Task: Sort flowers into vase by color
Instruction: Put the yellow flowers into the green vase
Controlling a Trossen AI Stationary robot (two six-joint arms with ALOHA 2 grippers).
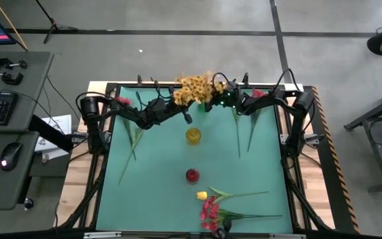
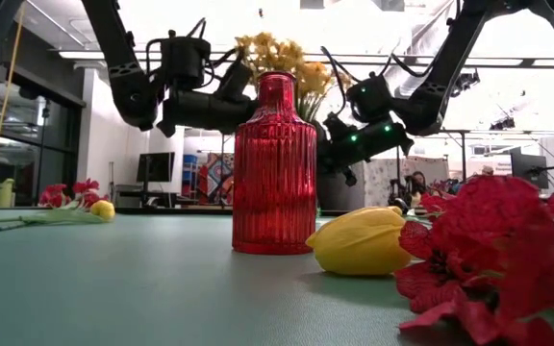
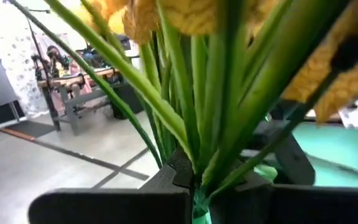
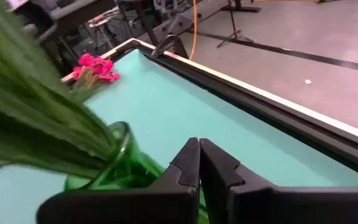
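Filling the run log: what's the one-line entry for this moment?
left gripper: shut on yellow bunch | right gripper: shut, at green vase

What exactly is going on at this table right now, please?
Both arms meet at the far edge of the table. The left end effector is shut on the orange-yellow flower bunch, whose stems stand in a green vase. The right end effector is shut beside it. A yellow vase, a red vase and more flowers wait on the mat.
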